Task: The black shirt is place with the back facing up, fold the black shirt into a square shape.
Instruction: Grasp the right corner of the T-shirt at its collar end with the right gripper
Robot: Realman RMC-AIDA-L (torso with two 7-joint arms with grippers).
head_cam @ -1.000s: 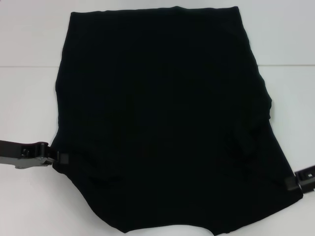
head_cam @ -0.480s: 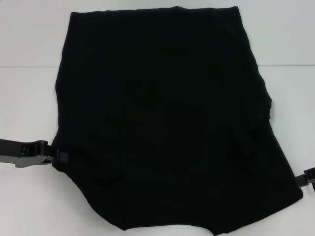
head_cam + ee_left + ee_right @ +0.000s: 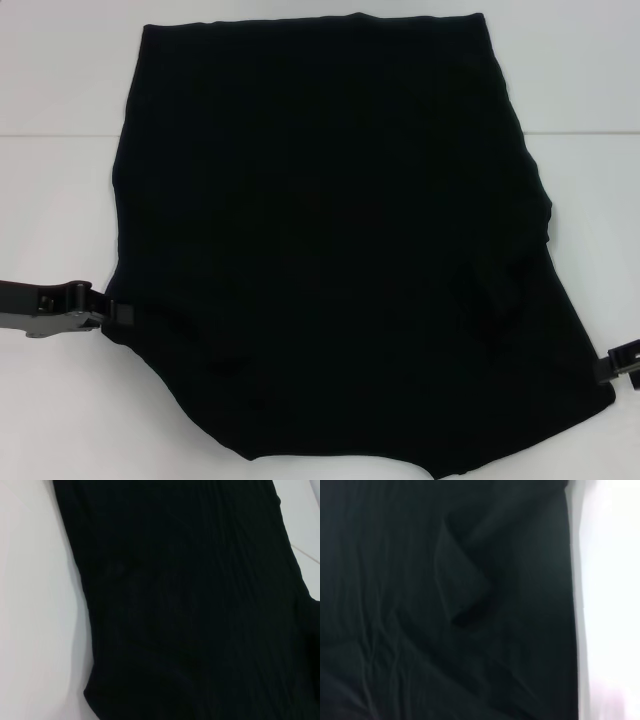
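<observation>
The black shirt (image 3: 330,240) lies spread flat on the white table, plain side up, with its sides folded inward and soft creases near its lower right. My left gripper (image 3: 112,317) sits at the shirt's lower left edge, touching the cloth. At the lower right edge my right gripper (image 3: 612,362) stands just off the fabric. The left wrist view is filled by the black shirt (image 3: 190,605), with table beside it. In the right wrist view the black shirt (image 3: 445,605) shows a folded flap.
The white table (image 3: 60,200) shows bare on both sides of the shirt and behind it. A thin seam (image 3: 50,134) runs across the tabletop at the back. The shirt's near hem reaches the bottom of the head view.
My right gripper has drawn back to the right, off the shirt's edge. My left gripper has shifted slightly left and up. The shirt itself has barely moved.
</observation>
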